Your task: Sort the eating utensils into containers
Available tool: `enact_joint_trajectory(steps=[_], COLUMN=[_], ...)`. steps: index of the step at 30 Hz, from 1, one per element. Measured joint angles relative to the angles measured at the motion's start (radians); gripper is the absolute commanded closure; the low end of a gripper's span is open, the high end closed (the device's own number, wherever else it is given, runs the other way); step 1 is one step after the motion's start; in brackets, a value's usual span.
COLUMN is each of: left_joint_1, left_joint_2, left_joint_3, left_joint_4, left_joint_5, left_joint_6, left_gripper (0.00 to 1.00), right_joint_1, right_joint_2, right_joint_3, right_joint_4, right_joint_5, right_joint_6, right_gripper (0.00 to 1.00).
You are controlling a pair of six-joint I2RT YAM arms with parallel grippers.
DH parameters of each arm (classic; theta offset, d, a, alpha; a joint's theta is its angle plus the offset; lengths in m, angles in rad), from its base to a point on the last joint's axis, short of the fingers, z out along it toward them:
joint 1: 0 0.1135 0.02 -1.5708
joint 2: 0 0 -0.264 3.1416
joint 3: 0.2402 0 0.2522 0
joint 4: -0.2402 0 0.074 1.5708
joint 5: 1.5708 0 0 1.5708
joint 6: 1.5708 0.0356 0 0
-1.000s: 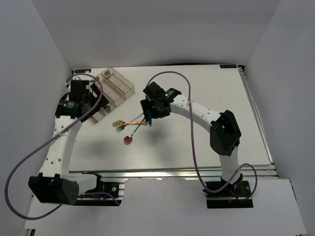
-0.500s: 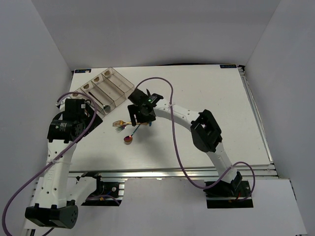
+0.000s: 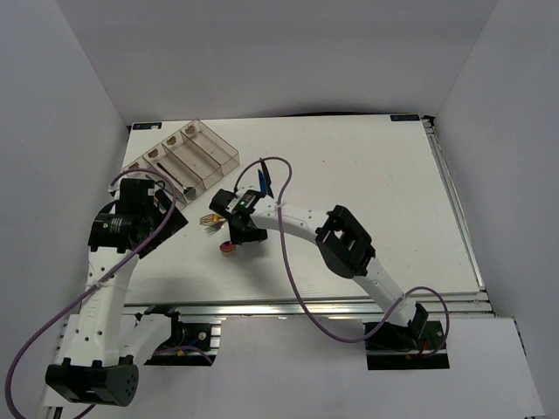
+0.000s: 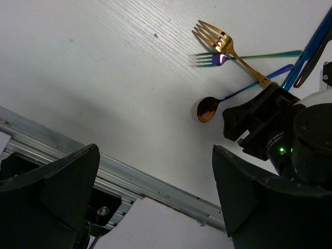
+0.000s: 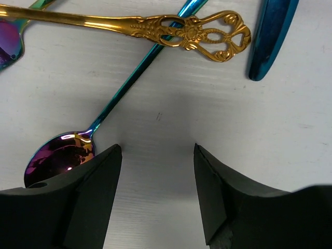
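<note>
A gold fork, an iridescent fork, an iridescent spoon and a blue knife lie crossed on the white table. In the top view the spoon and the gold fork lie in front of the clear organiser tray. My right gripper is open and low over the table, its left finger beside the spoon's bowl, bare table between the fingers. It shows in the top view too. My left gripper is open and empty, left of the cutlery.
A dark utensil lies in one tray compartment. The aluminium rail runs along the table's near edge. White walls close in the left, back and right sides. My left arm stands just in front of the tray.
My right gripper has moved left and nearer, from over the fork handles down to beside the spoon. My left gripper has drawn back from the tray toward the near left.
</note>
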Motion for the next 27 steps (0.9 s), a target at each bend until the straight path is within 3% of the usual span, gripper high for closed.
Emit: enact_joint_trajectory(steps=[22, 27], left_joint_1=[-0.022, -0.029], left_joint_2=[0.004, 0.013], left_joint_3=[0.024, 0.034], left_joint_4=[0.003, 0.019], left_joint_5=[0.107, 0.119], left_joint_6=[-0.009, -0.013], left_gripper=[0.02, 0.02], right_joint_1=[0.006, 0.006], right_joint_2=[0.037, 0.130], right_joint_3=[0.090, 0.201], right_joint_4=[0.070, 0.038], right_joint_5=[0.061, 0.066], right_joint_6=[0.130, 0.151], right_gripper=[0.42, 0.42])
